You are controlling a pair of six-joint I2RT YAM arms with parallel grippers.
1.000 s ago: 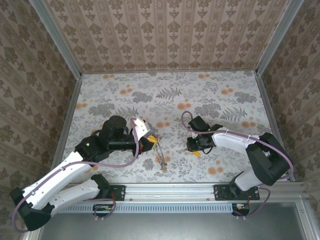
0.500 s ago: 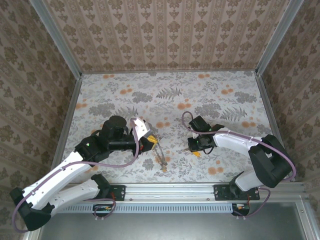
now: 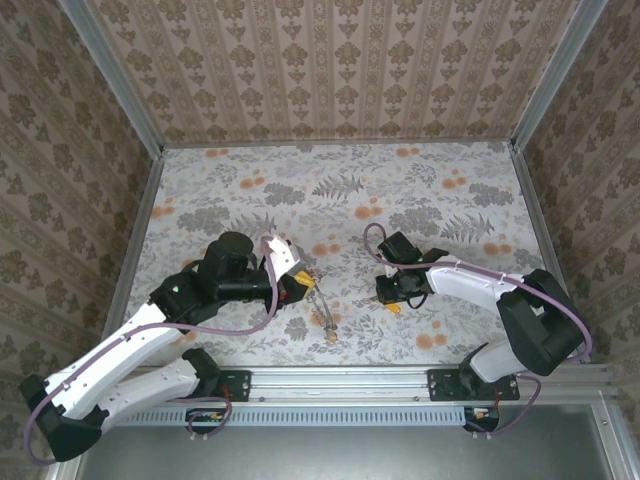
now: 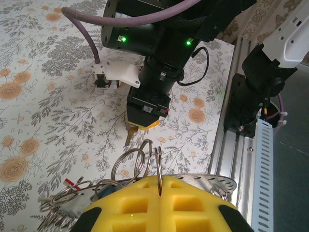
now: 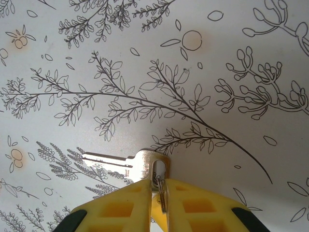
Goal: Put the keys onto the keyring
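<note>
My left gripper [image 4: 160, 184] is shut on the keyring [image 4: 158, 162], a metal split ring standing upright between the yellow pads. More rings [image 4: 126, 164] and a red-tagged bunch [image 4: 72, 186] hang beside it. From above, the left gripper [image 3: 297, 283] sits left of centre with the bunch [image 3: 322, 312] trailing toward the rail. My right gripper [image 5: 157, 187] is partly open around the small loop threaded through the head of a silver key [image 5: 126, 162], whose blade lies flat on the cloth pointing left. The right gripper [image 3: 392, 298] is low over the table, a hand's width right of the left one.
The table wears a floral cloth [image 3: 340, 190], enclosed by patterned walls on three sides. An aluminium rail [image 3: 340, 381] carrying both arm bases runs along the near edge. The right arm's black wrist [image 4: 159, 63] stands close in front of the left gripper.
</note>
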